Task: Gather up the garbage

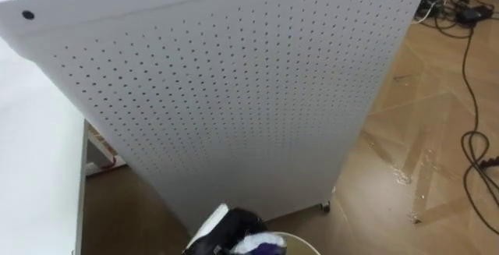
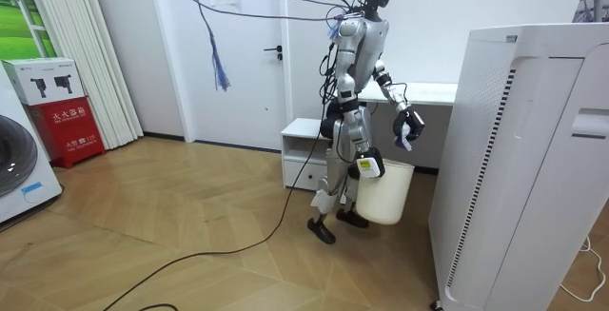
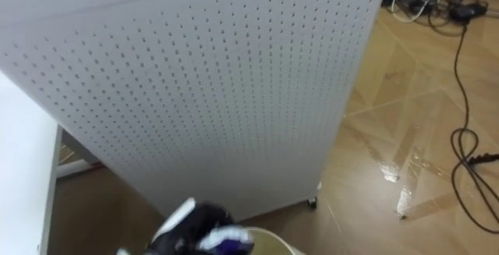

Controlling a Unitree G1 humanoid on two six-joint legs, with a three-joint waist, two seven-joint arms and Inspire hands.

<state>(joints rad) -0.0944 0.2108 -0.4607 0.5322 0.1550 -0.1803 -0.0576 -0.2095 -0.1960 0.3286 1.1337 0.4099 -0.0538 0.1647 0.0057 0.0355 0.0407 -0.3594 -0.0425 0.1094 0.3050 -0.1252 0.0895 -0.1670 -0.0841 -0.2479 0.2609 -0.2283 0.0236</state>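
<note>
Garbage (image 1: 261,246), a purple-and-white scrap, is gripped in the curled left hand (image 1: 226,230), low in front of the white perforated cabinet (image 1: 234,91). Both are cut off at the bottom edge of the eye views. The white bucket (image 2: 385,197) hangs just before the cabinet. The right hand (image 2: 366,166) grips its rim.

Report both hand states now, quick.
Left hand: shut on a crumpled purple-and-white scrap.
Right hand: shut on the white plastic bin.
</note>
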